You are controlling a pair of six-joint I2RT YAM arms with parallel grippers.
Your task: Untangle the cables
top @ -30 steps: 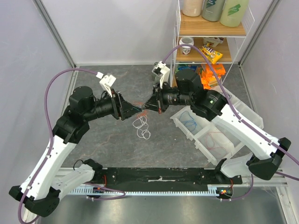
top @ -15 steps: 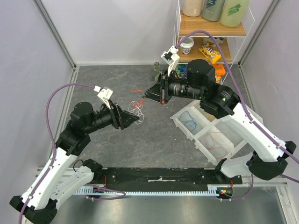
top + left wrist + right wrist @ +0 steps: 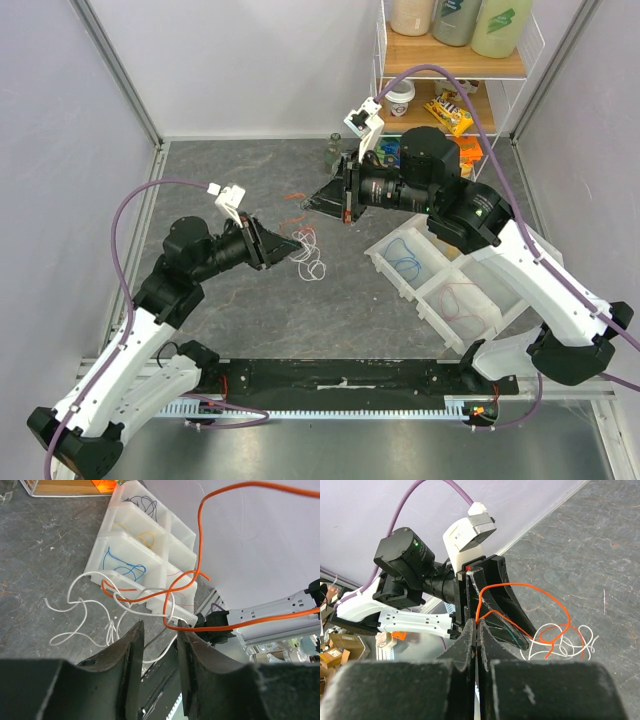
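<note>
While the right gripper (image 3: 476,624) has risen above mid-bench, pinching the orange cable (image 3: 200,535) tight, the left gripper (image 3: 160,630) is pushing in closer, jaws narrowly apart just beside that cable. The white cable (image 3: 311,262) is now hanging in the air, tangled with the orange one. A tray (image 3: 102,550) is sitting by the right edge of the grey bench (image 3: 230,170), shelves (image 3: 455,65) are standing at the far right corner, and lilac walls (image 3: 260,60) are enclosing it.

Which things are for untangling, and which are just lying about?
For the job: orange cable, white cable, left gripper, right gripper, tray.
Just lying about: shelf, bottles, snack bag, cup.
</note>
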